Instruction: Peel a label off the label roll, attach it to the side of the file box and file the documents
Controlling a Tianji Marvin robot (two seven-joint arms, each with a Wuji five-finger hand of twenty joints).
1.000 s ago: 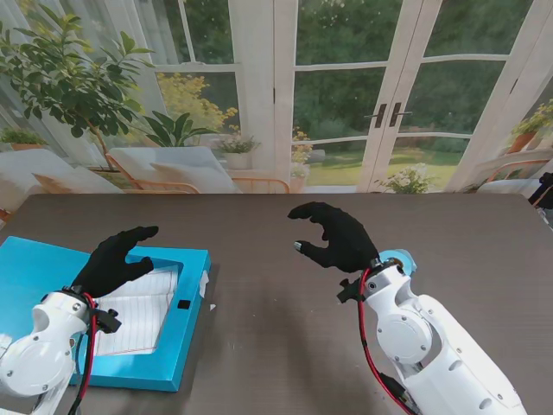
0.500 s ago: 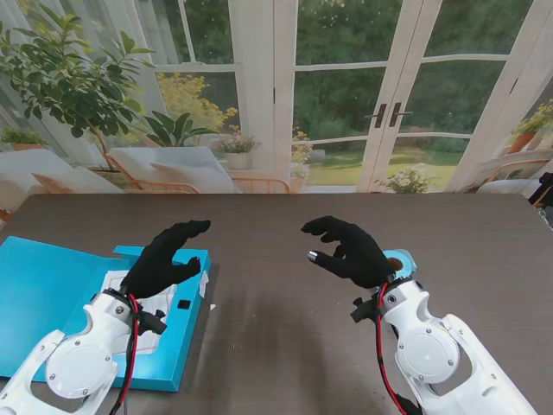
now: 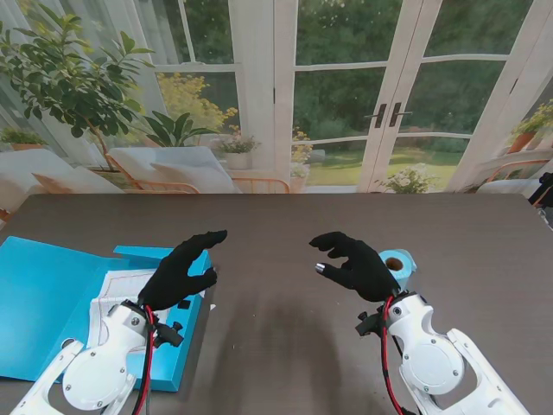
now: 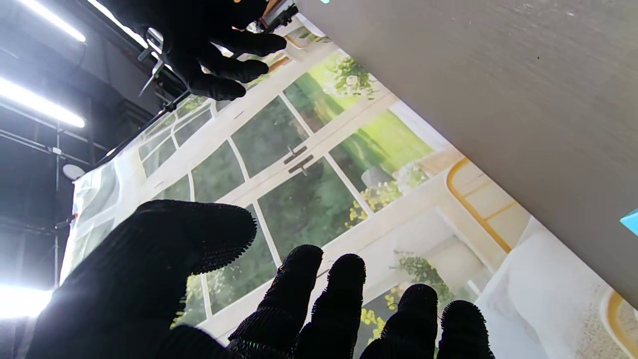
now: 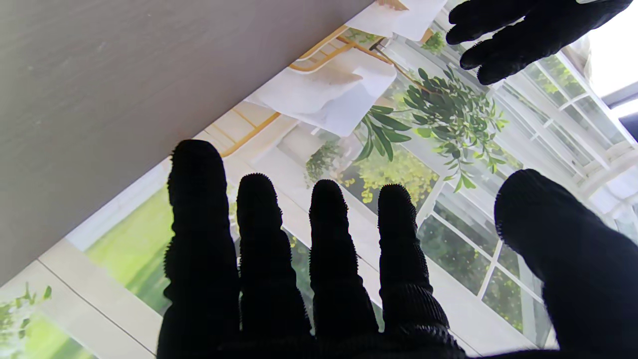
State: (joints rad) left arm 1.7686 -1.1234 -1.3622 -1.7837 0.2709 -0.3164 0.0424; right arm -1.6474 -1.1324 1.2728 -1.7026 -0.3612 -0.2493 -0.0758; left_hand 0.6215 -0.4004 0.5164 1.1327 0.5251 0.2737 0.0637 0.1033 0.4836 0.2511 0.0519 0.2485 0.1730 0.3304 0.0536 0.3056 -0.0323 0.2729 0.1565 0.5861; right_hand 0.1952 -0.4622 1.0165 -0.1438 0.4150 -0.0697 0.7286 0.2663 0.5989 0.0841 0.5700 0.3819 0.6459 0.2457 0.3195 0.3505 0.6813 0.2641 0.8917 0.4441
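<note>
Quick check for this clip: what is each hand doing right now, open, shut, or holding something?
Left hand: open, fingers apart, holding nothing.
Right hand: open, fingers apart, holding nothing.

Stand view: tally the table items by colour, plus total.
Blue: 2, the file box and the label roll.
White: 1, the documents in the box.
Total: 3.
</note>
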